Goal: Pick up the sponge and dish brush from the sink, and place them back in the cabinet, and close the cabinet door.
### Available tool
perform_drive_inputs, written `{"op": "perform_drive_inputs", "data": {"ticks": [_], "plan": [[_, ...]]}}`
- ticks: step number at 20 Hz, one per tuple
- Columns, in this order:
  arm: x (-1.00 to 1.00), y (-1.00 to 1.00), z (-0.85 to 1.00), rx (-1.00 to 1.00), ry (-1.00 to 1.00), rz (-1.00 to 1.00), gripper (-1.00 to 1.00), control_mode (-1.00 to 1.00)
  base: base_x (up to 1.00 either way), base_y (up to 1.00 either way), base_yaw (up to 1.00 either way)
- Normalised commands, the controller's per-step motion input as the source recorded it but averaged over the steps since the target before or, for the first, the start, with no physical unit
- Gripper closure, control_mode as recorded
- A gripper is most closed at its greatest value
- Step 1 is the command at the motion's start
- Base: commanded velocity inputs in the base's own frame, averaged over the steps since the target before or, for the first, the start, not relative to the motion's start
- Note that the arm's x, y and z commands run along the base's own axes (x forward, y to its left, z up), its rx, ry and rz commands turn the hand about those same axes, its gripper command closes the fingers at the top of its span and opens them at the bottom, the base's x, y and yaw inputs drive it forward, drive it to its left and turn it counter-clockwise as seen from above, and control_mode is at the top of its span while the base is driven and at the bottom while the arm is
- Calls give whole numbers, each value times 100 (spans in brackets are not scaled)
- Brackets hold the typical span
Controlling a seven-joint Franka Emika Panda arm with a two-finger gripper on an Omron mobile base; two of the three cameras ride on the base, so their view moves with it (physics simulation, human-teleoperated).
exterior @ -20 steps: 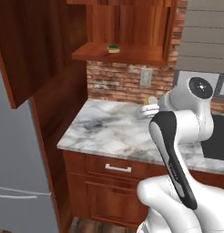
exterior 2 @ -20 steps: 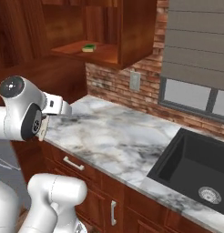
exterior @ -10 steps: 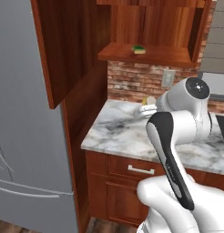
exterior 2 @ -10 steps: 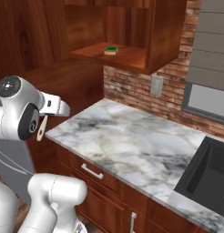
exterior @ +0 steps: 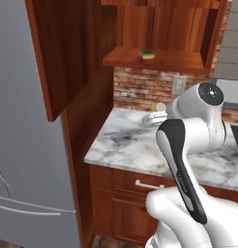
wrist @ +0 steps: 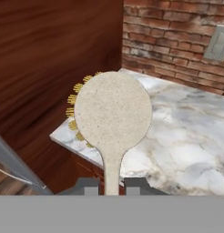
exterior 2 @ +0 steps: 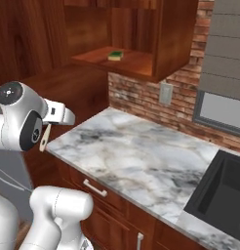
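Holding the brush (wrist: 113, 113) by its thin handle, with the fingers (wrist: 111, 185) pinching it from both sides. Round pale head out to one side of the fingertips, yellow bristles peeking round its far edge. Long line of the brush runs crosswise to the way the fingers point.

From the right base view, brush (exterior 2: 44, 138) hangs small and pale just under the hand, near the edge of the counter (exterior 2: 141, 161). From the left base view, fingers (exterior: 155, 116) sit over the marble, low down.

Sponge (exterior: 147, 54) already lies on the shelf (exterior: 159, 59) in the cabinet (exterior 2: 170, 44), green side up. So one thing looks put away and one looks left to go.

What matters most for the next move: shelf sits well above the fingers and a bit beyond them, toward the brick wall (wrist: 177, 41). Brush most likely has to go up and forward to land beside the sponge. Room looks free next to the sponge on either side.

Door (exterior: 67, 53) stands wide open, off to the side of the fingers, by the grey fridge (exterior: 29, 160). Still needs shutting, probably last.

Sink (exterior 2: 222, 188) lies far off on the other side of the counter, black and well apart from the fingers.

No words, labels or brand names to read anywhere but a small, faint brand name on the arm.
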Motion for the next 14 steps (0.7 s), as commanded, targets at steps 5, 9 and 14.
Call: {"op": "perform_drive_inputs", "data": {"ticks": [5, 9, 14], "plan": [[0, 0, 0, 0, 0, 0, 100, 100, 44, 0, 0], [0, 0, 0, 0, 0, 0, 100, 100, 44, 0, 0], [0, 0, 0, 0, 0, 0, 100, 100, 42, 0, 0]]}}
